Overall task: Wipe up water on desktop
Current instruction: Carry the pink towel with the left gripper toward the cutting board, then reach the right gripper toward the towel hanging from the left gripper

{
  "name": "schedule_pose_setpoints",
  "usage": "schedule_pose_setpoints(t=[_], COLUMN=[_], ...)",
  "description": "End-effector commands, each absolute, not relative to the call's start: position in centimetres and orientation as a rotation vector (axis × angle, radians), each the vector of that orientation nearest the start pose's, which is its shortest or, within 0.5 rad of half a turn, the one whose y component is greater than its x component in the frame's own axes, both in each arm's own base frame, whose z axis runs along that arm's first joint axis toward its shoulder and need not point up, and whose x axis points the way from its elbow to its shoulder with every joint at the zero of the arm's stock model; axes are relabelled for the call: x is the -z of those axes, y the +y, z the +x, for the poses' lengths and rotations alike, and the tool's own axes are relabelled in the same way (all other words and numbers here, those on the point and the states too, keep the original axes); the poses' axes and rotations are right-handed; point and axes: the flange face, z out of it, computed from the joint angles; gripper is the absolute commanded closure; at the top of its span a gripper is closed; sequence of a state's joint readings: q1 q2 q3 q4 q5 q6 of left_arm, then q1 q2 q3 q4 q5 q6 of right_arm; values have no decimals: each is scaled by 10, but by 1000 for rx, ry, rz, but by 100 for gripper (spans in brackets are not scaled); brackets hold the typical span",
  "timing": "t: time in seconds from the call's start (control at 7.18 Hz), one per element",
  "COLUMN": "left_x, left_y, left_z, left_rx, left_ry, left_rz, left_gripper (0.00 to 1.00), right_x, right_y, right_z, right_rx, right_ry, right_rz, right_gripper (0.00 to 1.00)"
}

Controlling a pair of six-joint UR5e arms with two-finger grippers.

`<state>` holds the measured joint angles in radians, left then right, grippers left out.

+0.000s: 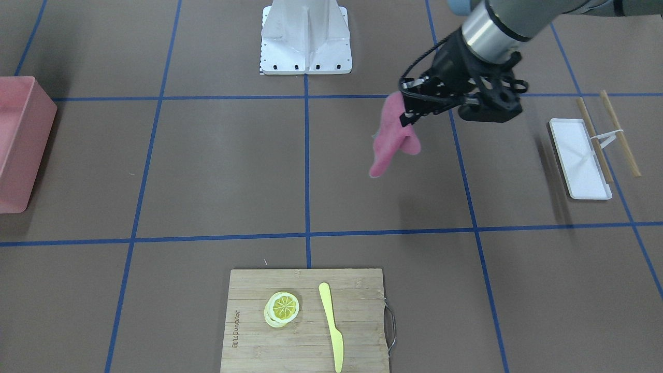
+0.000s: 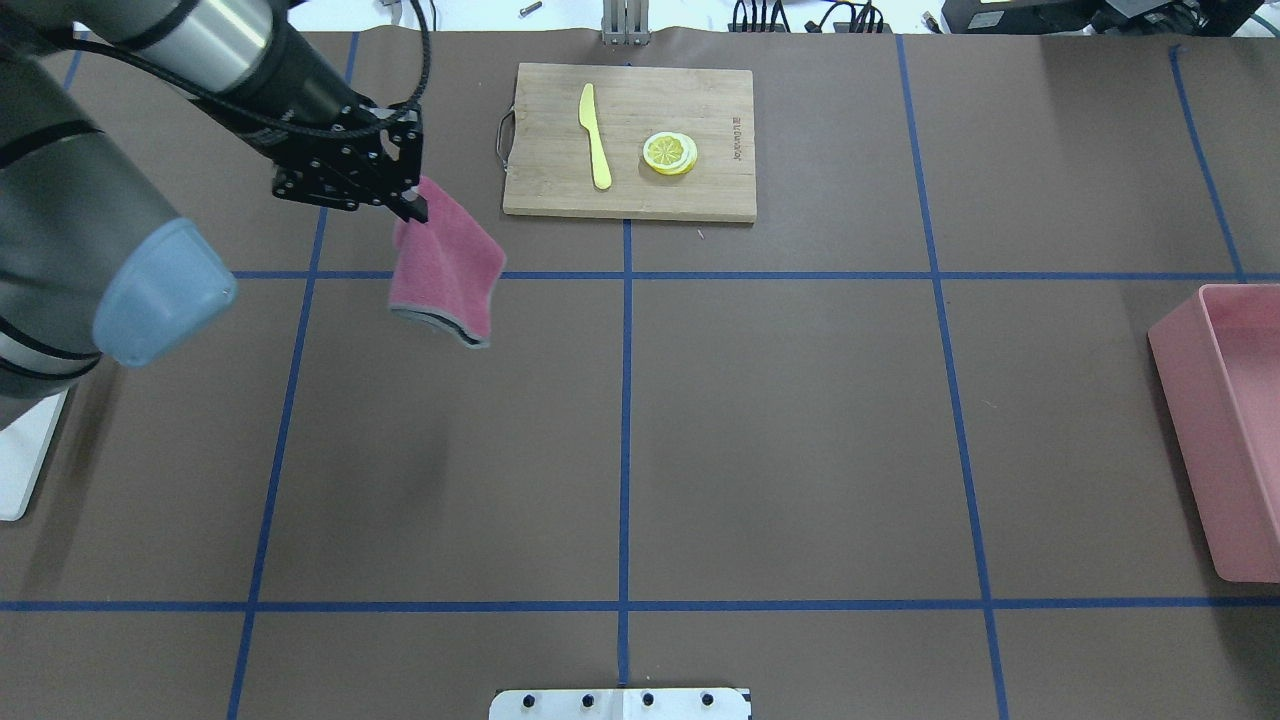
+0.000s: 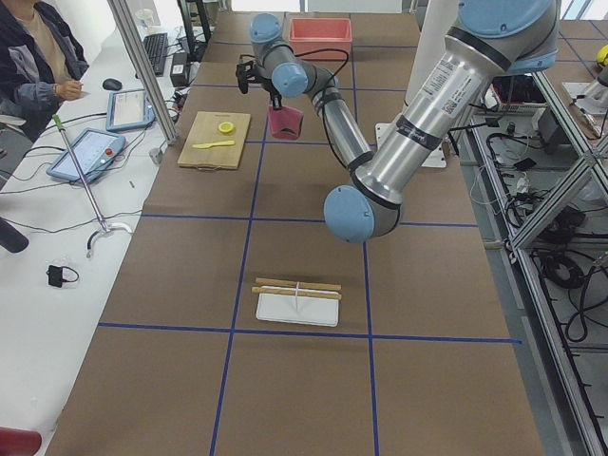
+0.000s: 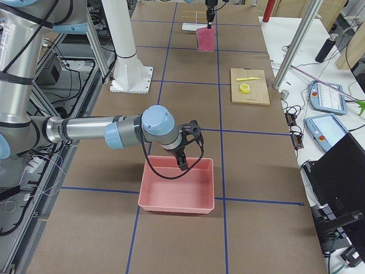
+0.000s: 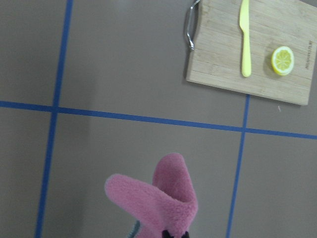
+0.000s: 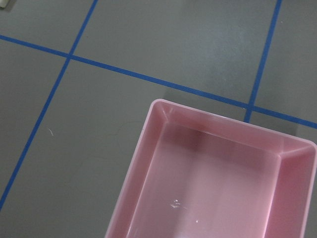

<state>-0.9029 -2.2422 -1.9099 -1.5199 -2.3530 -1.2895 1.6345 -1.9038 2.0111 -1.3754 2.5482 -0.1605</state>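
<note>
1. Overhead exterior view is showing the surface (image 2: 780, 420) lying straight below the pink cloth (image 2: 447, 275), toward its far left corner; no water is showing.
2. The left hand (image 2: 408, 205), the nearer one, is clamping the cloth's top, dangling it lengthwise downward.
3. Exterior right alone is showing the right hand (image 4: 182, 164) over the pink bin (image 4: 174, 206); its fingers are apart.

Pink cloth (image 2: 447, 272), blue-gridded brown desktop (image 2: 800, 430)
</note>
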Motion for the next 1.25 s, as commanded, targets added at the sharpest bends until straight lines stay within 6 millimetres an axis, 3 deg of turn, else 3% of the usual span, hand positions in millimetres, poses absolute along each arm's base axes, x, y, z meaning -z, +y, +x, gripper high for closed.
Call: schedule_pose_setpoints(t=[0.0,0.28,0.56,0.84,1.11], left_x=[-57,-4,37,32,19], left_y=[-482,-497,-487,-497,-510], left_z=[370,404,440,457,471], left_rx=[265,381,445,479,589], left_ry=[1174,1176,1177,1166,1152], left_rz=[-126,-210,-230,-237,-299], left_gripper=[100,100,100,100,100], right_x=[-500,-479,-421,-366,-300], right_y=[-367,-368,-380,-386,-388], right_z=[38,12,-28,-82,-167], right_rx=[272,360,411,455,439], right_ry=[-968,-989,-1029,-1025,-1054], right_rz=[419,487,524,557,589], right_gripper=[0,0,0,1,4])
